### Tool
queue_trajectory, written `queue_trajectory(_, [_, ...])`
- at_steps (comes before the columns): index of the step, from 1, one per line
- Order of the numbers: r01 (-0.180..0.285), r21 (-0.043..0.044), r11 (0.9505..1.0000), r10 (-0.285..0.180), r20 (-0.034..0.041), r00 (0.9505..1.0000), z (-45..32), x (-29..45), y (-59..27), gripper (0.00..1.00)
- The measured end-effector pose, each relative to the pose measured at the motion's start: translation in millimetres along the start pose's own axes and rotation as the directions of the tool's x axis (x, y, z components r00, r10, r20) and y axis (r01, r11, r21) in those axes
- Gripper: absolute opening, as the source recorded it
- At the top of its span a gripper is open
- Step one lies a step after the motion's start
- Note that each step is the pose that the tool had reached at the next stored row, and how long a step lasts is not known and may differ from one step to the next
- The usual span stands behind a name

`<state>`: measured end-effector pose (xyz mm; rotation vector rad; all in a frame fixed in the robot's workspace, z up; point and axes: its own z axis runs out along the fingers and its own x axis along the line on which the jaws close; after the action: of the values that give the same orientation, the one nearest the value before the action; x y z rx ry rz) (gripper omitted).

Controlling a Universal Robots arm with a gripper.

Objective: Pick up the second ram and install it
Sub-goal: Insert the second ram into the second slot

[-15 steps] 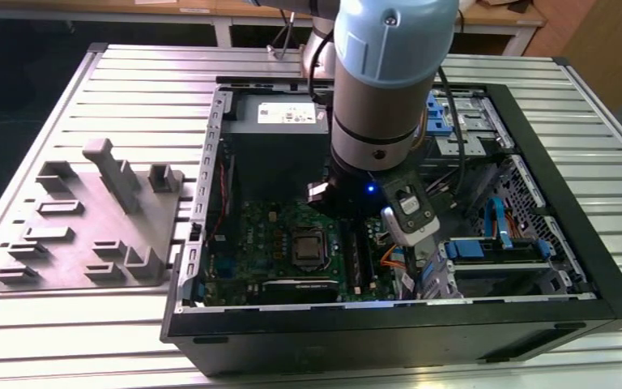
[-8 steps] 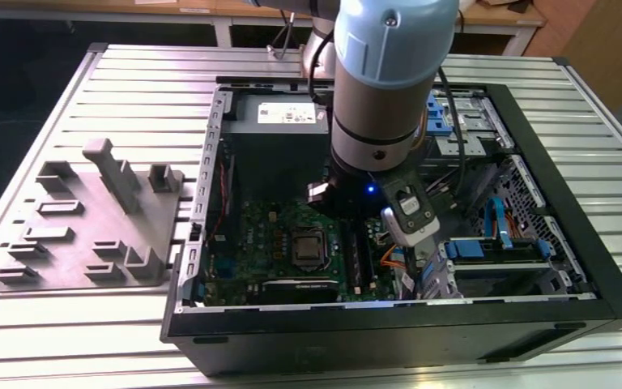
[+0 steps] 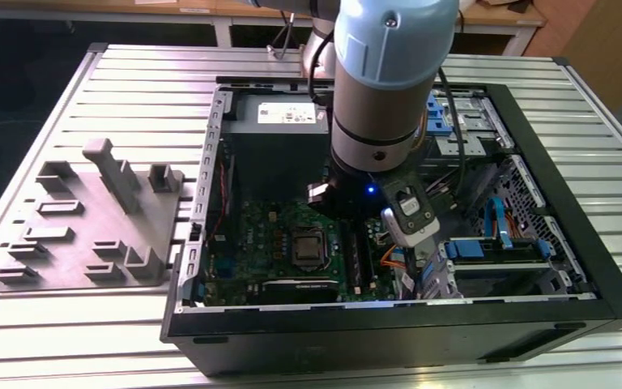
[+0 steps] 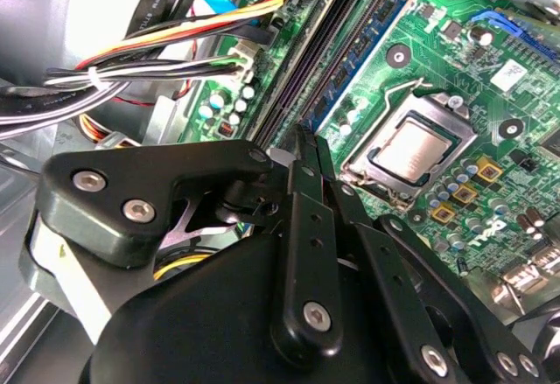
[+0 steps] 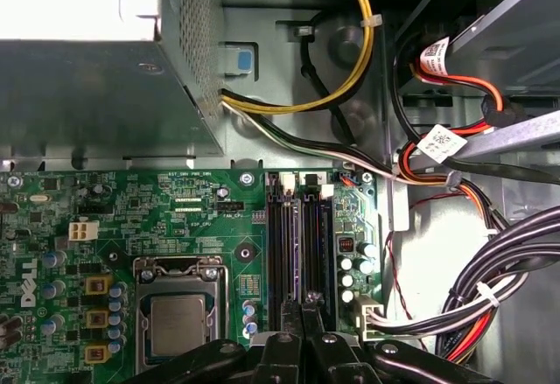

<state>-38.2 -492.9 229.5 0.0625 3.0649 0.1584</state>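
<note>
- We worry for the motherboard [image 5: 122,218]: a push off-line would flex it.
- The hand [image 5: 302,303], drawn together over the slots [image 5: 297,226], could slip and scrape them.
- The second ram [image 4: 372,43] apparently stands in its slot beside the hand, and may be half-seated.

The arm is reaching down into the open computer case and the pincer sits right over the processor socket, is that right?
Not quite. The arm does reach into the open computer case, but the pincer sits over the long memory slots beside the processor socket, not over the socket, as the first wrist view shows.
</note>
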Motion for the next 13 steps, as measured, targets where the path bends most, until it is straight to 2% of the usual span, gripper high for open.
queue_trajectory(13, [0.0,-0.0003,1.0,0.0,0.0003,1.0,2.6,0.7,-0.3,0.08])
